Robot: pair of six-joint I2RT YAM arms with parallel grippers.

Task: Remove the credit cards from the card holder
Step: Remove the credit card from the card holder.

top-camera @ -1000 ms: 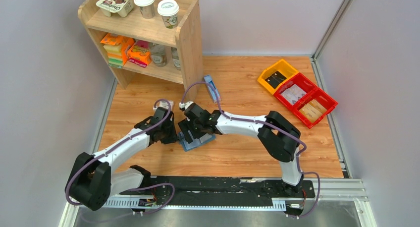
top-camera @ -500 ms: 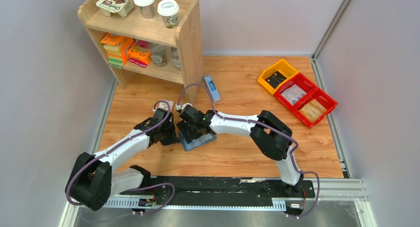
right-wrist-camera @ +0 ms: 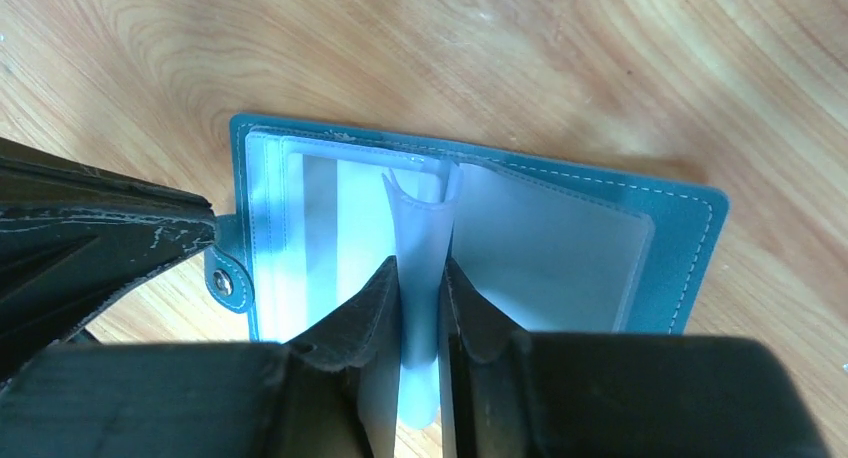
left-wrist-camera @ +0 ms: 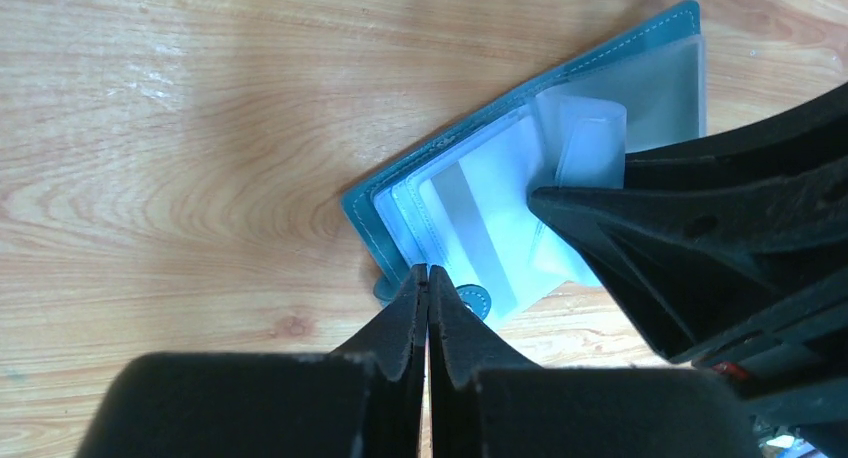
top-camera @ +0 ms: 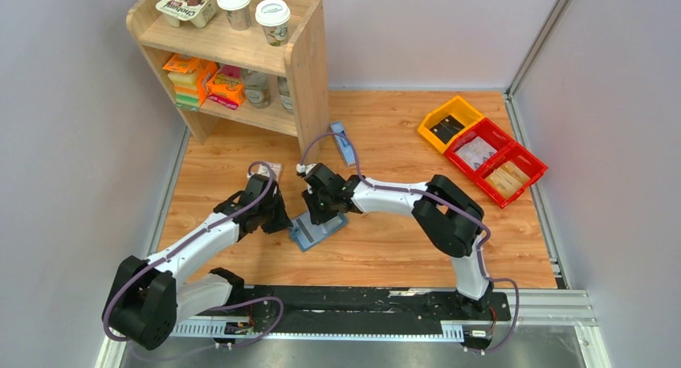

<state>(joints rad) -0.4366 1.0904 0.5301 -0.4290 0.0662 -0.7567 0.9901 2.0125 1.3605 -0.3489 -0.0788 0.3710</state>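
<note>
Pinching a translucent plastic sleeve (right-wrist-camera: 420,223) of the open teal-blue fabric card holder (right-wrist-camera: 683,240), the right tool (right-wrist-camera: 418,274) faces the left tool (left-wrist-camera: 427,274), pressed together.

The left hand (left-wrist-camera: 428,278), fingers pressed together, points at the snap tab (left-wrist-camera: 476,298) of an open teal card holder (left-wrist-camera: 480,213) on a wooden table (left-wrist-camera: 200,128), while the right hand (left-wrist-camera: 545,198) meets a raised clear sleeve (left-wrist-camera: 590,138).

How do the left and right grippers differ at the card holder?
The left gripper is shut on nothing visible; the right gripper pinches a clear sleeve, lifted up. The left gripper's tips meet at the card holder's edge beside the snap tab; the right gripper's over its middle. Both reach the open holder.
</note>
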